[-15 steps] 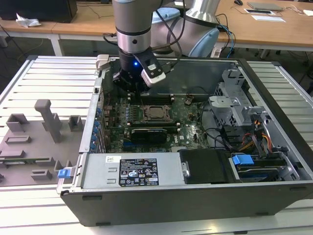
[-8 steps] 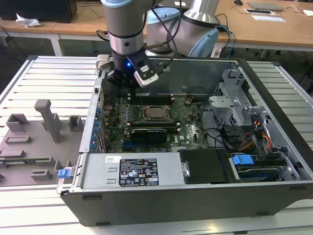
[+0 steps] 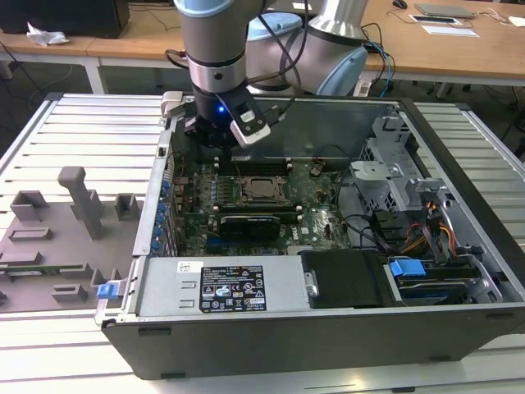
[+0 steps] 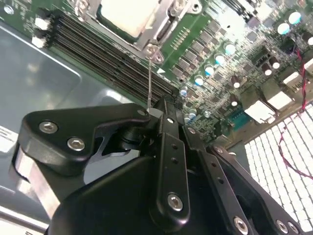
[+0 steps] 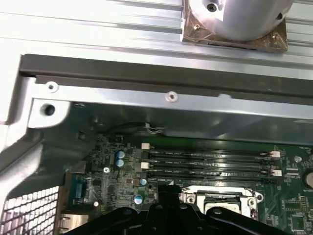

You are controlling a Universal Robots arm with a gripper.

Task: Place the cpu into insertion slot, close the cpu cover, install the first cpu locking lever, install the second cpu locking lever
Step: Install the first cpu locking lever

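Observation:
The cpu (image 3: 261, 188) lies flat in the insertion slot (image 5: 193, 196) on the green motherboard, its pale metal top (image 4: 128, 13) showing through the window of the cpu cover (image 4: 161, 27), which is folded down over it. A thin wire locking lever (image 4: 149, 78) runs from the socket's corner to the tips of my gripper (image 4: 164, 105). The black fingers are pressed together, shut, at the lever's free end. In the exterior view the gripper (image 3: 215, 146) hangs inside the open case, just behind the socket toward that view's left. The first wrist view has the gripper (image 5: 166, 195) beside the socket.
Long black memory slots (image 5: 210, 164) lie between the socket and the case's metal wall (image 5: 146, 73). A black card (image 3: 256, 222) lies in front of the socket. A drive cage with cables (image 3: 410, 197) fills the exterior view's right. Grey fixtures (image 3: 57, 238) stand outside at its left.

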